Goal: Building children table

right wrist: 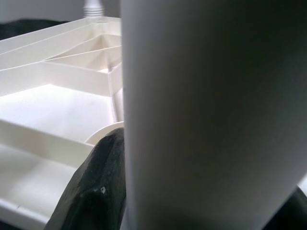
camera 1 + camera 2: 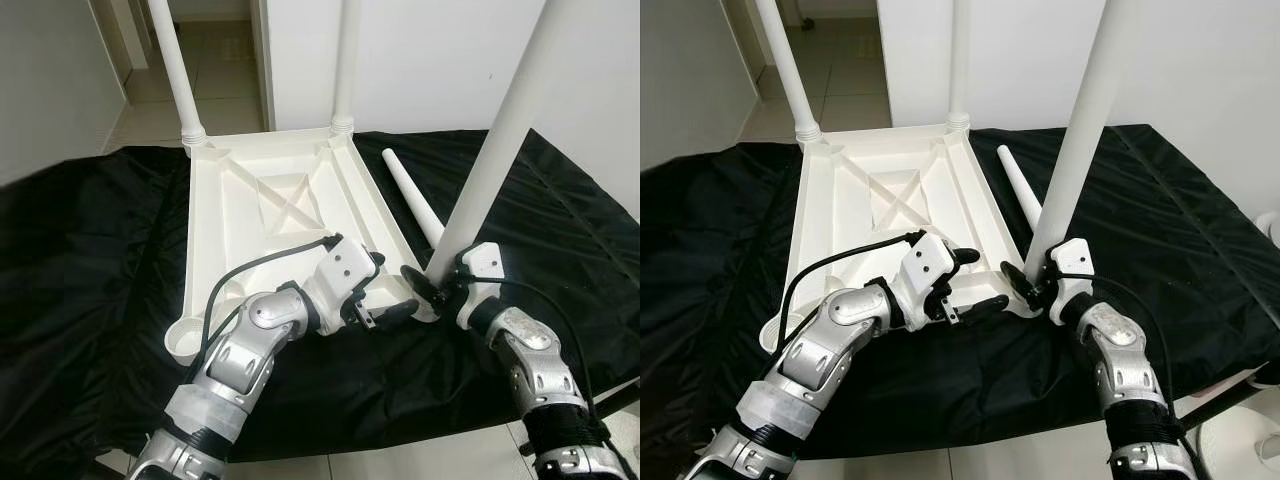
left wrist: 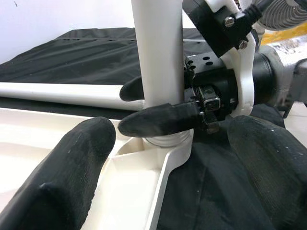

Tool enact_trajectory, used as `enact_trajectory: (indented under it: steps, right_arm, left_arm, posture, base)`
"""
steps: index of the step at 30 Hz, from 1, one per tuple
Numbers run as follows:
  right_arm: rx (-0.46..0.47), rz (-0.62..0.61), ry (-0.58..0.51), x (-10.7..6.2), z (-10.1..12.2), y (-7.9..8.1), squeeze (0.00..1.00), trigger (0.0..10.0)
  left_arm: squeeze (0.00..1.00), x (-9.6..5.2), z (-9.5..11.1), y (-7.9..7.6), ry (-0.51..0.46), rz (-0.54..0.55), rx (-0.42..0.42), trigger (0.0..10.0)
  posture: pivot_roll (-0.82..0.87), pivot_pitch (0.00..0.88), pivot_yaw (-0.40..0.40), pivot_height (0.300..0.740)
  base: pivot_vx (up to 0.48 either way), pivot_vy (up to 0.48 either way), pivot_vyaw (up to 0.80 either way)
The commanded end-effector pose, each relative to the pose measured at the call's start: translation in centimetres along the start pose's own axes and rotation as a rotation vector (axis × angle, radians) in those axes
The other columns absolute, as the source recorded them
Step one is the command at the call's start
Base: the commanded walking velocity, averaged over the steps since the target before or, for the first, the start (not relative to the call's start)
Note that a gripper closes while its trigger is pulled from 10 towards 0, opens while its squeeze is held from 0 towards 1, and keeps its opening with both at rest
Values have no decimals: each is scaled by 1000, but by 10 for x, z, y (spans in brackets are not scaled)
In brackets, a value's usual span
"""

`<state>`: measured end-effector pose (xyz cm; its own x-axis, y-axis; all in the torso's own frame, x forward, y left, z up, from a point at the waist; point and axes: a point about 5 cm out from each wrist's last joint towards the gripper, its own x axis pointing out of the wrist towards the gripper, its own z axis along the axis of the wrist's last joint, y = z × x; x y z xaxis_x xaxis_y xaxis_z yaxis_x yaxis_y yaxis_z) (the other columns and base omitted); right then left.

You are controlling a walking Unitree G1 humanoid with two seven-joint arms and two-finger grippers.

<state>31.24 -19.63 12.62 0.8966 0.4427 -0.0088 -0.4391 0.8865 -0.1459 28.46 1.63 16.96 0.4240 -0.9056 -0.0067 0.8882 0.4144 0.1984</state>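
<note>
While your right gripper (image 2: 432, 285) clenches the upright leg (image 2: 500, 140), no writing reads anywhere; your left gripper (image 2: 385, 290) gapes beside the tabletop (image 2: 260, 215).

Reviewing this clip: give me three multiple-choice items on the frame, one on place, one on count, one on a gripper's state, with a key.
1. Where does the loose leg lie?
A. On the black cloth beside the tabletop
B. Inside the tabletop
C. On the tiled floor

2. How many legs stand upright in the upturned tabletop?
A. One
B. Two
C. Three

3. What is the right gripper doing?
A. Hanging idle
B. Clamping the near-right leg
C. Holding the loose leg

Key: 1 A, it rests on the cloth; 2 C, three corners filled; 3 B, its fingers straddle that leg's base.
</note>
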Motion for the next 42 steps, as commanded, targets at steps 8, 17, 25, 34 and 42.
enact_trajectory:
  steps: [8, 17, 25, 34, 42]
  right_arm:
    - [90, -182, 82, 5, -16, 19, 0, 10000]
    - [207, -563, 95, 6, -18, 30, 0, 10000]
    - [264, -696, 70, 11, -13, 46, 0, 10000]
    - [295, -646, 22, 11, -6, 49, 439, 10000]
    - [277, -584, -40, 11, 6, 54, 1000, 10000]
  left_arm:
    - [0, -2, -2, 4, 8, 64, 7, 10000]
    - [0, -3, -1, 8, 8, 71, 15, 10000]
    - [0, -2, 0, 9, 3, 70, 19, 10000]
    - [0, -3, 0, 8, 5, 67, 20, 10000]
    - [0, -3, 0, 8, 1, 74, 18, 10000]
  posture:
    - [-66, 0, 2, 740]
    - [-66, 0, 12, 740]
    - [-71, 0, 26, 740]
    - [-65, 0, 23, 740]
    - [-66, 0, 17, 740]
  base:
    - [0, 0, 0]
    - [0, 0, 0]
    - [0, 0, 0]
    - [0, 0, 0]
    - [0, 0, 0]
